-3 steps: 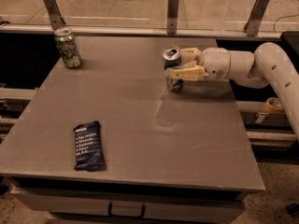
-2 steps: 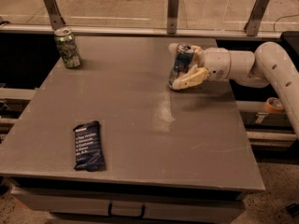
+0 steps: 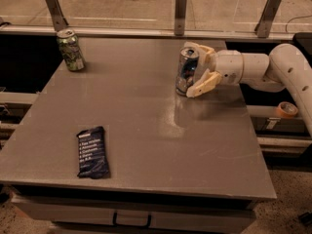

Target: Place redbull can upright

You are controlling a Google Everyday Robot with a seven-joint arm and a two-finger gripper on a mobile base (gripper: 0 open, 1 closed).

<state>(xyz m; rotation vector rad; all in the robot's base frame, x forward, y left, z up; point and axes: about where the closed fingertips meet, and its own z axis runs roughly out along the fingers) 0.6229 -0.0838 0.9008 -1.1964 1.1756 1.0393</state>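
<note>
The redbull can (image 3: 185, 72), slim, blue and silver with a silver top, stands almost upright at the right rear of the grey table (image 3: 136, 111). Its base is at the table surface. My gripper (image 3: 199, 68) reaches in from the right on a white arm and is open at the can. One cream finger (image 3: 201, 50) lies behind the can's top and the other (image 3: 205, 83) lies beside its lower right side.
A green patterned can (image 3: 70, 49) stands upright at the far left corner. A dark blue snack bar (image 3: 91, 151) lies flat near the front left. Metal rail posts (image 3: 181, 11) line the back edge. A tape roll (image 3: 286, 109) sits below the table's right side.
The gripper has opened a little further at the can, which is still nearly upright with its base down on the table. The green can and snack bar have not moved.
</note>
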